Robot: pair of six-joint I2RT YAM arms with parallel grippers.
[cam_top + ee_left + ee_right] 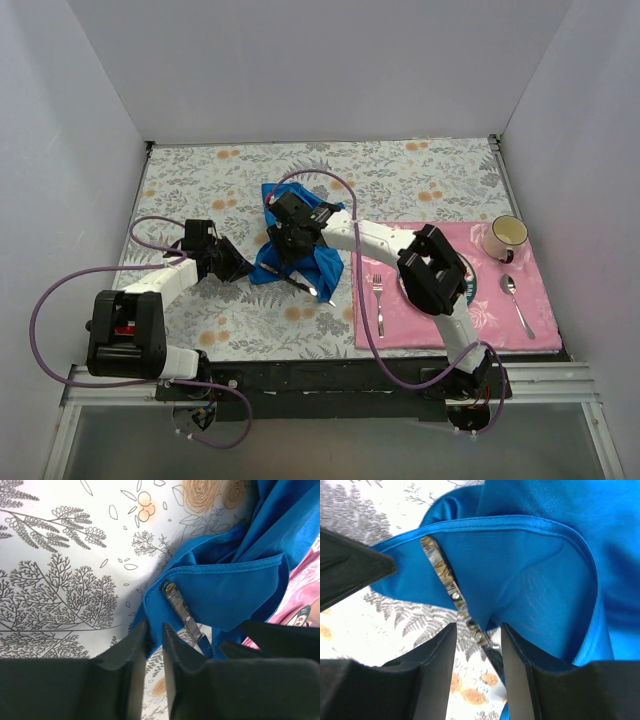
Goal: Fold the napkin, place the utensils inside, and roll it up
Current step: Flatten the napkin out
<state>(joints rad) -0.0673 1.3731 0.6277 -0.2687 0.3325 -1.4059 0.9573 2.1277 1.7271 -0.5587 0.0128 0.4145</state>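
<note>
The blue napkin (325,265) lies crumpled and loosely folded on the floral tablecloth, left of the pink mat. The silver knife (305,288) lies across it, with one end poking out at the front. My left gripper (240,270) is at the napkin's left edge. In the left wrist view its jaws (154,632) are nearly together, with the napkin's (235,585) hem between the tips and the knife (182,611) just to the right. My right gripper (288,250) hovers over the napkin. In the right wrist view it (477,635) is open, with the knife (452,592) and a napkin (530,555) fold between the fingers.
A pink rose-patterned placemat (500,310) lies at the right with a fork (378,292), a spoon (517,300) and a yellow-rimmed cup (506,236) on it. A plate (472,285) sits partly under my right arm. White walls close in the table on three sides.
</note>
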